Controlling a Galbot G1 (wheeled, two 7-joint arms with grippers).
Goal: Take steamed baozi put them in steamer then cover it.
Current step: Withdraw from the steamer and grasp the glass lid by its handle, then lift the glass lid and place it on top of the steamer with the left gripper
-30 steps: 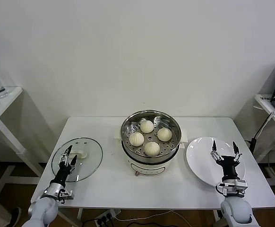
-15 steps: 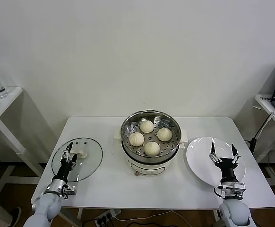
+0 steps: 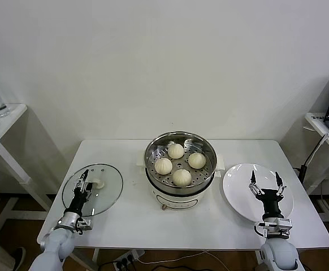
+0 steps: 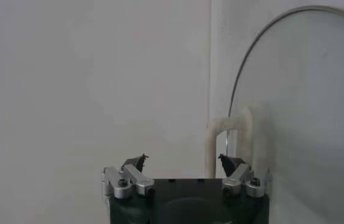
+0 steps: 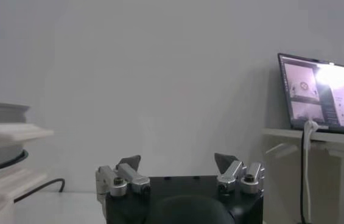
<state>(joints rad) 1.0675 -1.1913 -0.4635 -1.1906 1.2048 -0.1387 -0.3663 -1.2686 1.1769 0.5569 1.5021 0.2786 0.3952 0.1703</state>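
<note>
The left pincer (image 3: 85, 179) has advanced over the cover (image 3: 92, 189) at the steamer's (image 3: 180, 169) nine o'clock, jaws open, empty.

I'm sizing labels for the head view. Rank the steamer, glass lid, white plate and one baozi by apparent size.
1. steamer and white plate: look alike across, so unranked.
2. glass lid: slightly narrower.
3. baozi: by far smallest.
</note>
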